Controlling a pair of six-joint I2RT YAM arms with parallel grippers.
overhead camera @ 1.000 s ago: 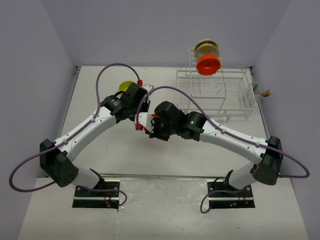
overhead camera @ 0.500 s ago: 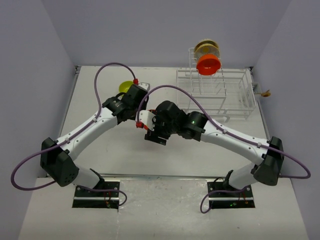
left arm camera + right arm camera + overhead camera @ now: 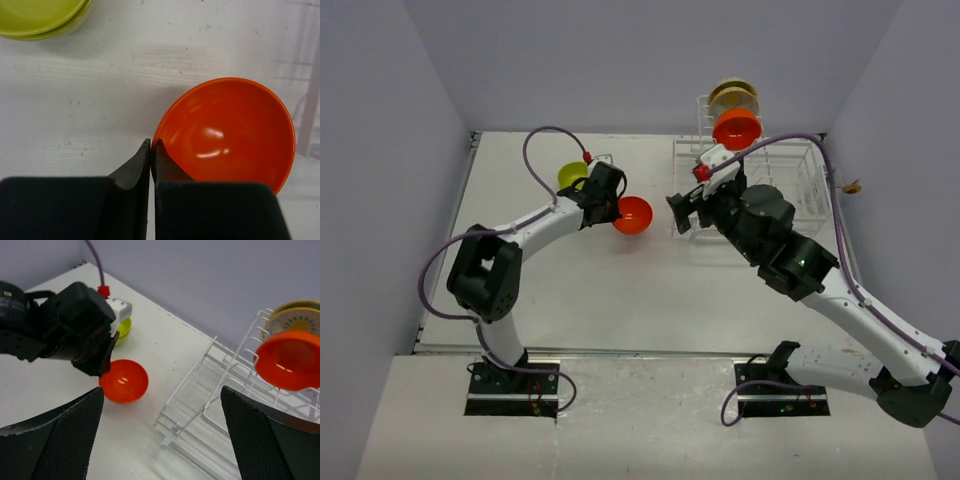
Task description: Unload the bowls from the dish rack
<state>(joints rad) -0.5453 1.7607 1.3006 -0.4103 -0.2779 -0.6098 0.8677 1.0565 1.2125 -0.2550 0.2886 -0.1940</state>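
The left gripper (image 3: 151, 149) is pinched tight on the near rim of a glossy orange-red round bowl (image 3: 230, 132), one finger inside the rim and one outside with only the thin wall between them. That held bowl (image 3: 632, 214) is mouth-up over the white tabletop (image 3: 650, 290), toward the far edge and a little left of the middle; whether it touches the surface or hangs just above it cannot be told. A lime-green round bowl (image 3: 572, 175) sits on the table near it, closer to the far-left corner, apart from the held bowl. The right gripper (image 3: 161, 405) hangs in the air with its fingers spread wide and nothing between them, just off the left end of the white wire dish rack (image 3: 790, 190), which stands at the far-right corner. In the rack's tall slotted section a second orange-red bowl (image 3: 737, 128) stands on edge, and a cream bowl with a patterned inside (image 3: 732, 95) stands just behind it.
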